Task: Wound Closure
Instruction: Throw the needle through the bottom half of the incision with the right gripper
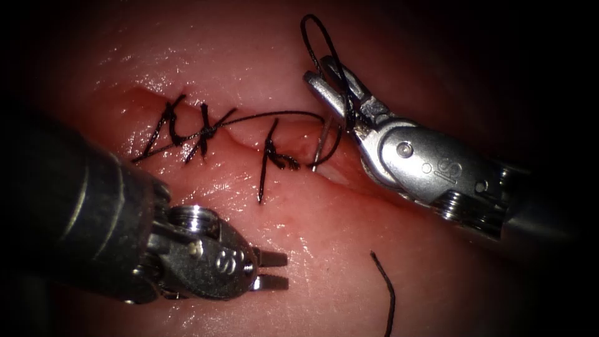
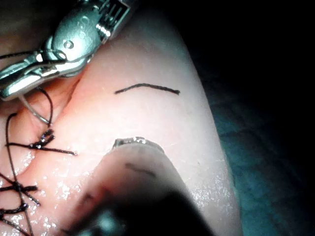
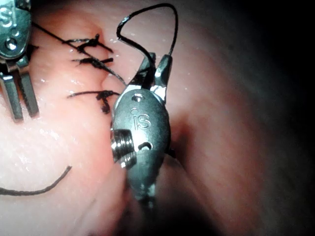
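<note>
Your right tool (image 1: 324, 75) is sitting just right of the cut (image 1: 249, 134), jaws parted a little with the thread (image 1: 274, 114) looped over and around them; a loop is standing up past the tips. No firm grip on anything that I can see. Your left tool (image 1: 273, 269) is hanging below the cut, jaws narrowly open, holding nothing.

The needle (image 1: 321, 145) is standing in the tissue (image 1: 324, 237) at the right end of the cut, next to the last knot (image 1: 274, 159), held by neither tool.

My read: you're managing a wrap. Keep that loop loose on the jaws and watch that it isn't snagging the hinge. A cut thread end (image 1: 387, 290) is lying lower right; ignore it.
</note>
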Controlling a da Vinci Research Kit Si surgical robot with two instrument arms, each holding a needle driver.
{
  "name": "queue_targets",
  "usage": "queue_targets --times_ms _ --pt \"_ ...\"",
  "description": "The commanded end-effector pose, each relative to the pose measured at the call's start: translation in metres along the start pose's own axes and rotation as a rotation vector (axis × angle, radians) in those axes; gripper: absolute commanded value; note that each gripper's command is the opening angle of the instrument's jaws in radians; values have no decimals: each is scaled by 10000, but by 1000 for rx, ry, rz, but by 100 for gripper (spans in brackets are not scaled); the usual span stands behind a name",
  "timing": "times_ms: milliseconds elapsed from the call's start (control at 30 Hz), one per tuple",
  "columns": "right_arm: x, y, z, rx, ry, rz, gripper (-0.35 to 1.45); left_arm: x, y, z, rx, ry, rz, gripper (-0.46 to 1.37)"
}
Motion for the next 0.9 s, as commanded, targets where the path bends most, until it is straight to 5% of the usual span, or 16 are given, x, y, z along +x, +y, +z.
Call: queue_targets --times_ms 33,467,900 --pt "1 -1 0 2 -8 15 -35 0 0 1 -6 1 1 -12" --pt "2 4 5 -5 -52 87 -35 -10 -2 16 -13 7 -2 -18" --pt "-5 24 11 102 -140 262 -35 -24 -9 31 -16 6 -8 -20"
